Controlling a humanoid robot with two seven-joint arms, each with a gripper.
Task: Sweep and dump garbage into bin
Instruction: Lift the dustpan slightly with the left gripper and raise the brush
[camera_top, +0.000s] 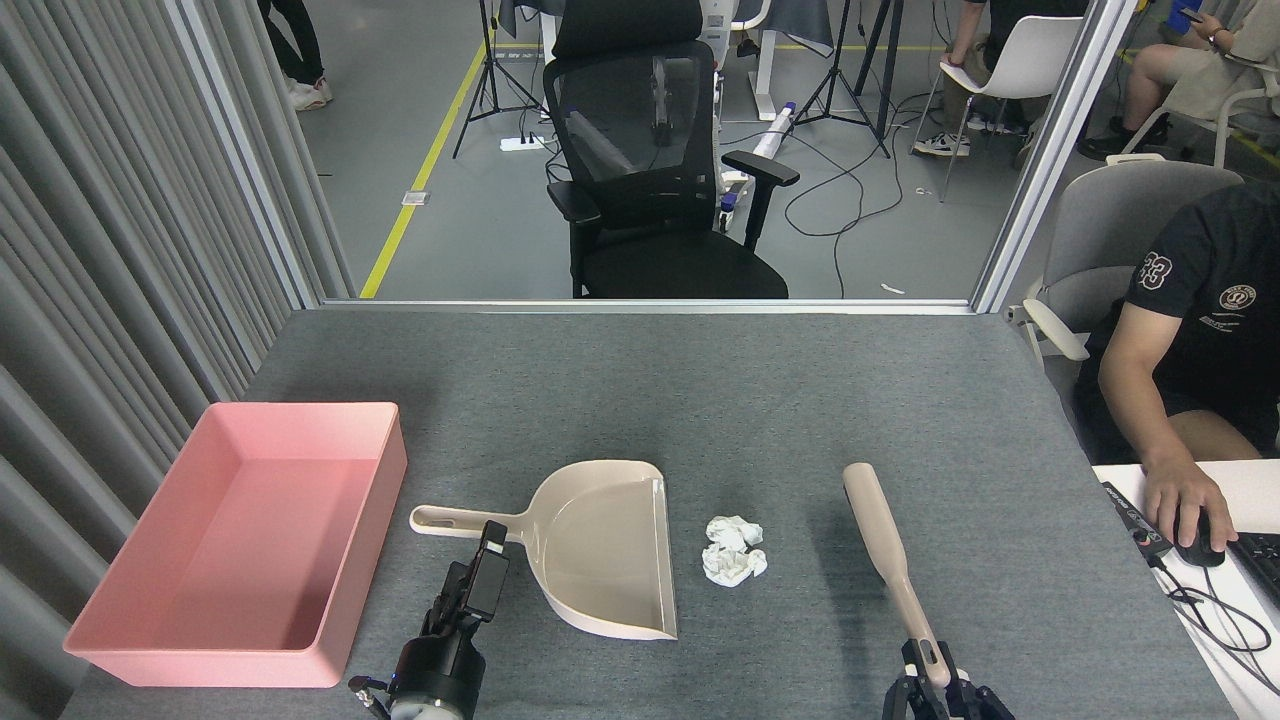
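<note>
The garbage (732, 550), small wads of white tissue, lies on the grey table just right of the beige dustpan (600, 545). The dustpan's open mouth faces the wads and its handle (450, 520) points left. The pink bin (375, 540) stands at the left, with nothing in it. My left gripper (490, 555) hovers at the dustpan handle, dark and end-on, so its jaws do not show. At the bottom edge my right gripper (932, 672) is shut on the thin end of a beige brush (880, 535), which slants up and left, to the right of the garbage.
A seated person at the right rests a hand (1185, 505) on a mouse on a white desk (1215, 590). A grey curtain (100, 300) runs along the left side. A black office chair (660, 200) stands beyond the table's far edge.
</note>
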